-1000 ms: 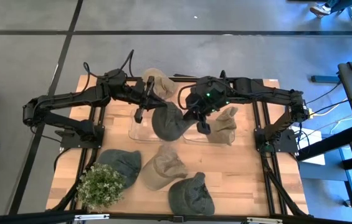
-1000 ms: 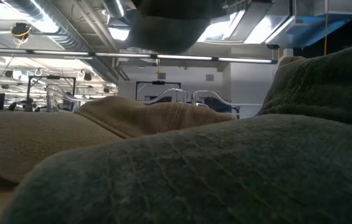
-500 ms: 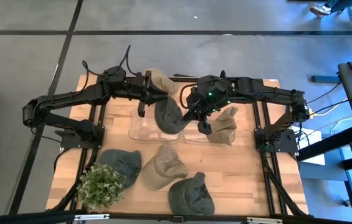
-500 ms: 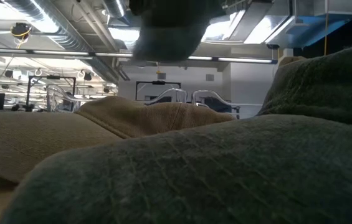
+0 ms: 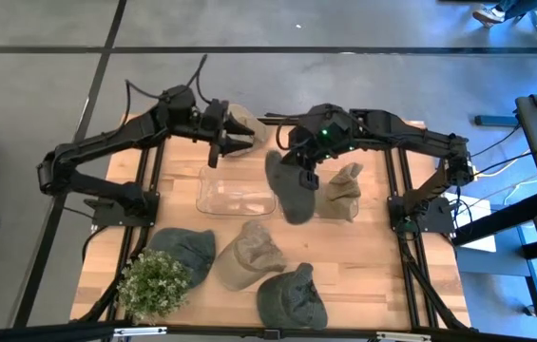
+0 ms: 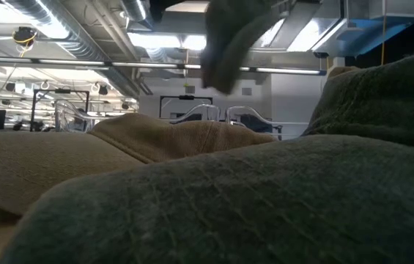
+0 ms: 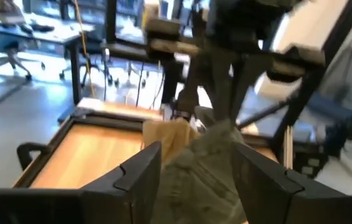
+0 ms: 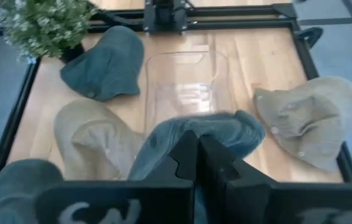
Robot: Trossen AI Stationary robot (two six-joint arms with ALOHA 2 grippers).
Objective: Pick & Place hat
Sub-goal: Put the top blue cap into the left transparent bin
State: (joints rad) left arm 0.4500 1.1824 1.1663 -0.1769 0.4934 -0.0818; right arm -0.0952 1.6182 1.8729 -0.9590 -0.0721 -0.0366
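Hat (image 5: 289, 185), the grey-green one, hangs limp from the right gripper (image 5: 307, 173) at the centre of the high view, above the table (image 5: 373, 266), just right of the clear tray (image 5: 238, 190) and left of a beige hat (image 5: 343, 190). From the right wrist view the fingers look pinched together on a fold of its fabric, with the crown drooping below them. The left gripper (image 5: 234, 133) sits toward the upper left of centre, over another beige hat (image 5: 246, 123); its fingers stand apart and, as far as I can see, hold nothing. Lower in the frame lie two more grey-green hats (image 5: 184, 252) (image 5: 293, 296), a third beige one (image 5: 249, 255) and a small plant (image 5: 154, 283). The grip seems to be on a thin bit of cloth, so I'd worry the hat could slide free if the arm swings quickly. Hanging this high, it could also land half over the tray's rim instead of cleanly in place.
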